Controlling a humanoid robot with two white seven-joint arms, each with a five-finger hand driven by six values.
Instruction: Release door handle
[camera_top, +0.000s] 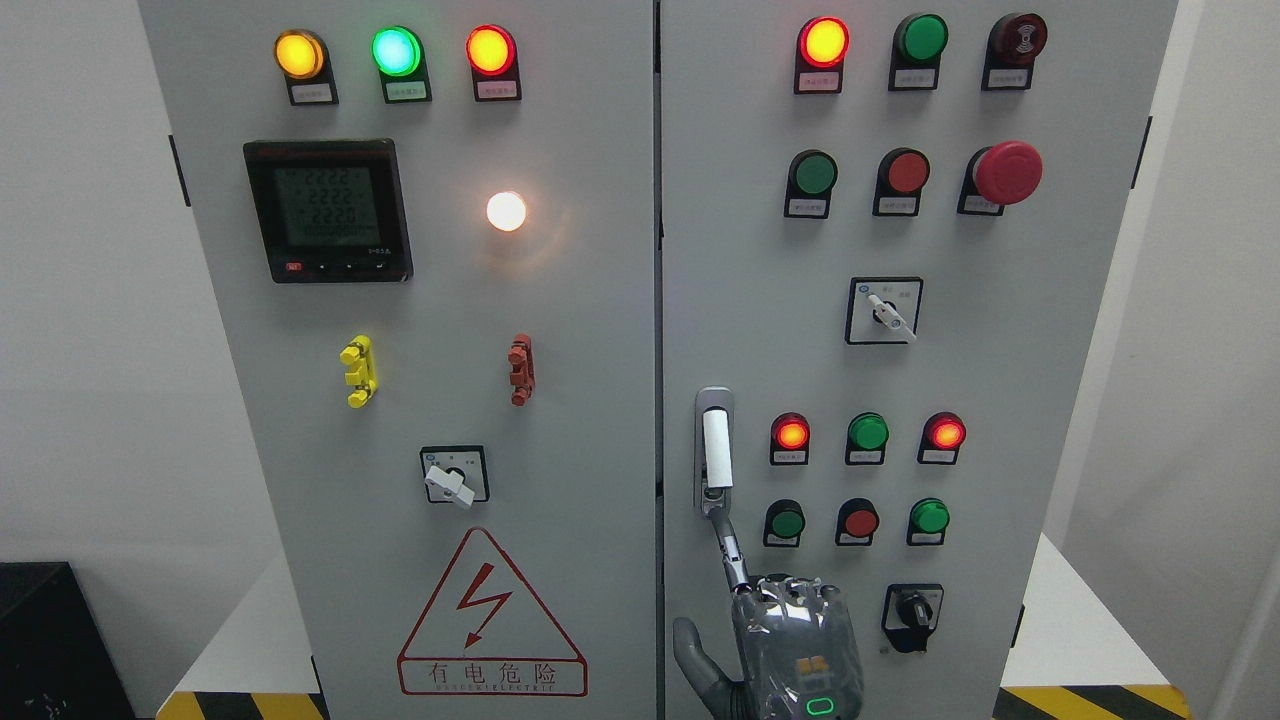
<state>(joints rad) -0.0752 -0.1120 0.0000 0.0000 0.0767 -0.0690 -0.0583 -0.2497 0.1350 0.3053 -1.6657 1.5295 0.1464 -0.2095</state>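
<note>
The door handle (715, 450) is a white lever in a grey recessed plate, upright at the left edge of the right cabinet door (1000, 350). My right hand (790, 640) rises from the bottom edge below it, its back toward the camera. Its index finger (730, 550) stretches up and its tip meets the handle's lower end. The thumb (692, 655) sticks out to the left, and the other fingers are folded at the knuckles. Nothing is wrapped around the lever. Both cabinet doors look closed. The left arm is out of view.
The right door carries indicator lamps, push buttons, a red mushroom stop button (1006, 172) and two rotary switches (884, 312). On the left door are a meter (328, 210), a rotary switch (453, 478) and a warning triangle (490, 610). Striped floor tape runs along both lower corners.
</note>
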